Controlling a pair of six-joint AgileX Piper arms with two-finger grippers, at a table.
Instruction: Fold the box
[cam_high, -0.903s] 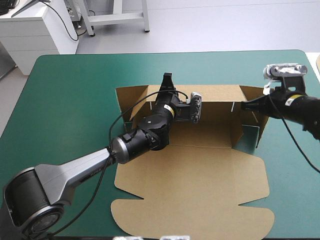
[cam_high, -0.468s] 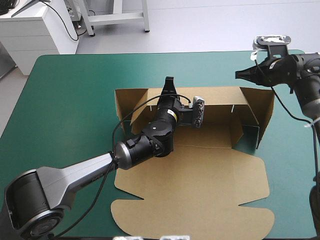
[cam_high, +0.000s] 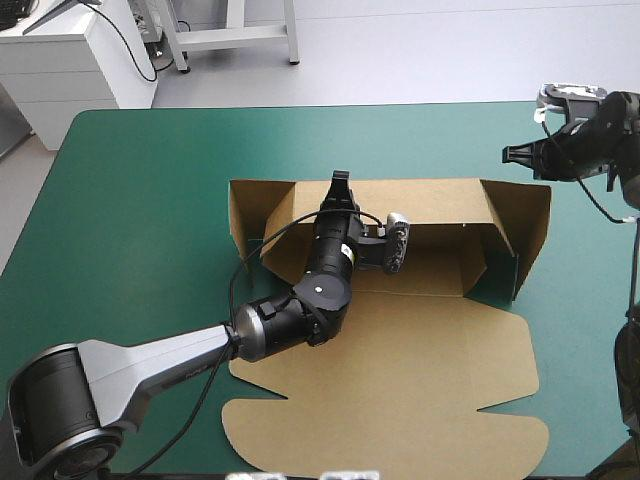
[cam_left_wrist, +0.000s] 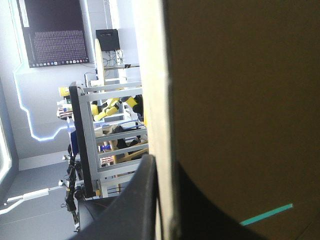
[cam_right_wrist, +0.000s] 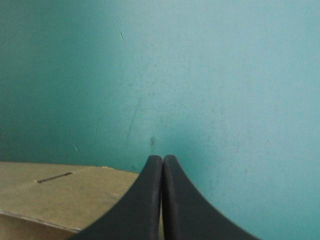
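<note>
Left black-finned claw (cam_high: 339, 179) clamps brown cardboard box's (cam_high: 400, 340) rear wall, centre; right claw (cam_high: 508, 153), pinched empty upper-right, should tuck side wall next.

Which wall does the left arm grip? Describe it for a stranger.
On the teal-green table lies the brown box, lid flat toward the near edge. Along its far side stands one long upright wall, the left gripper, jaws shut over its top edge; the flanking side walls are shorter and ungripped.
</note>
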